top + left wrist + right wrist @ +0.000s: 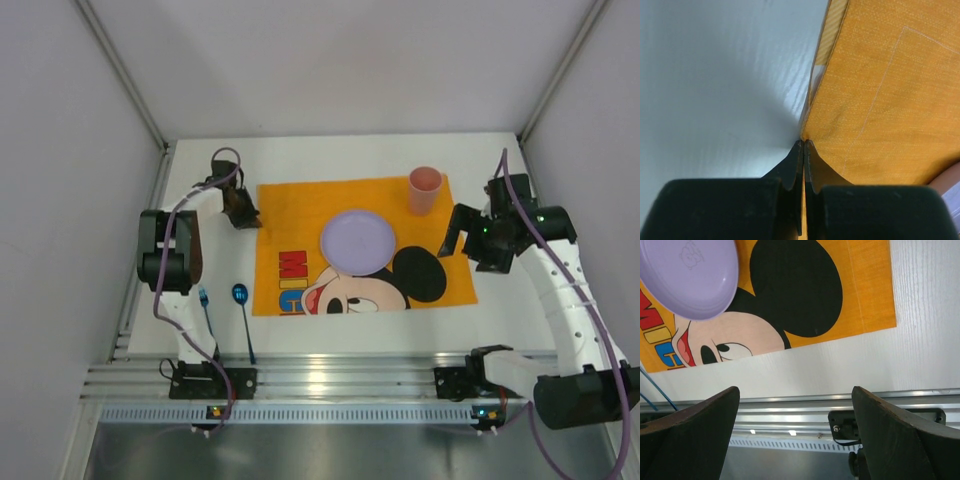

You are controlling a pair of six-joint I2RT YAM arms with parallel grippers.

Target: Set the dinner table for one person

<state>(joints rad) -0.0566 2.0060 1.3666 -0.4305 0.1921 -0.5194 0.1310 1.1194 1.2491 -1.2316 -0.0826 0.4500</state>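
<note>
- Top external view: large matte white rectangular dinner table [330, 150] fills the workspace; orange Mickey Mouse fabric placemat [300, 215] lies flat across its middle.
- Done, by the look of it: round lilac plastic plate [357, 240] sits on the placemat, roughly centred. Pink plastic cup [425, 190] stands upright at the mat's far right corner.
- Not done: blue-bowled spoon with a dark handle [243, 315] and thin blue fork [207, 312] lie on bare tabletop left of the mat, near the left arm's base. They are side by side but apart from each other, and well apart from the plate.
- Left gripper [804, 145]: fingers pressed together on the placemat's left edge near its far corner, where the cloth is tented up slightly at the tips. Reads as a pinch to straighten or shift the mat.
- Right gripper [795, 390]: fingers spread wide, holding nothing, hanging above the table just off the mat's right edge.
- Judgement: about two thirds through. Left to do: finish the mat adjustment, then place fork and spoon beside the plate.
- Risk: tugging the mat could slide the plate or tip the cup.
</note>
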